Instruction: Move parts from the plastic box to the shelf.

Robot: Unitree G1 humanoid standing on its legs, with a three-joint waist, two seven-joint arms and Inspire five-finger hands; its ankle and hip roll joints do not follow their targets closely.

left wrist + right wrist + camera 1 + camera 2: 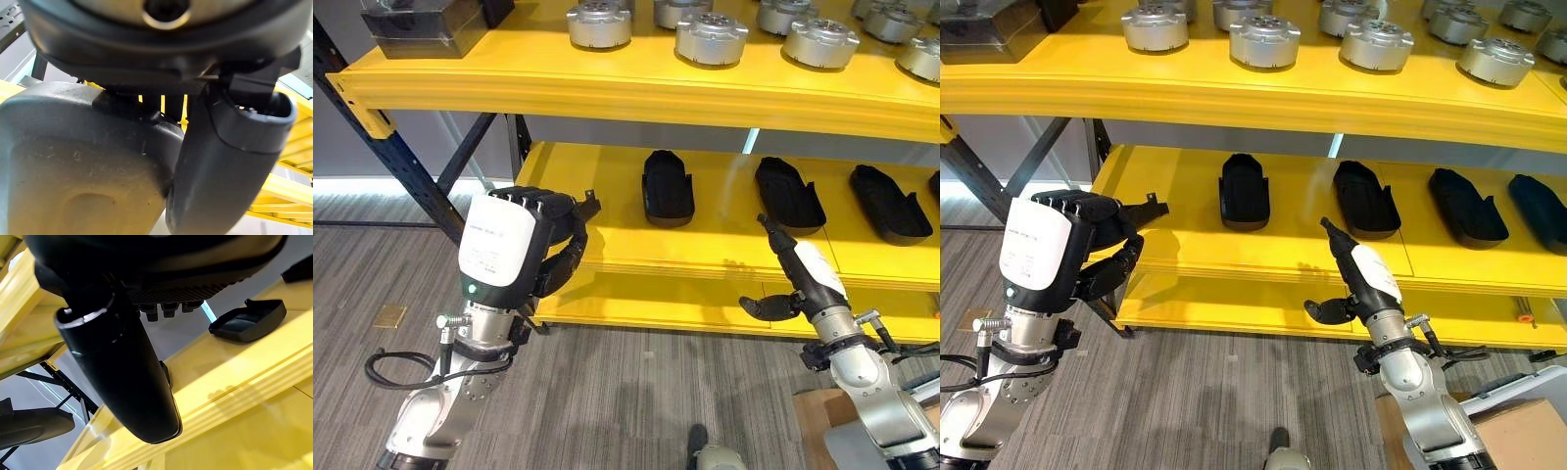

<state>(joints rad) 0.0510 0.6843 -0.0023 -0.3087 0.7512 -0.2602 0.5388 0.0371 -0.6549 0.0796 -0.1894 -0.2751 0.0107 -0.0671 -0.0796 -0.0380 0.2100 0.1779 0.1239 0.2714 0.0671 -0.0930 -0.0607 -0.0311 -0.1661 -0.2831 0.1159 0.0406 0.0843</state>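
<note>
My left hand (509, 240) is raised in front of the left end of the yellow shelf (607, 257). Its fingers are curled round a black moulded part (572, 210), which looms as a dark grey bulk (83, 166) beside the thumb (230, 156) in the left wrist view. My right hand (803, 269) stands open and empty before the middle shelf's front edge, fingers straight and pointing up, thumb (122, 367) spread out. Four similar black parts (668, 188) (789, 193) (889, 203) lie on the middle shelf level.
Several round silver parts (711, 37) stand on the top shelf level, with a dark box (421, 24) at its left end. Blue diagonal braces (406, 157) run down the rack's left side. A cardboard box (1518, 421) sits at the lower right on the grey floor.
</note>
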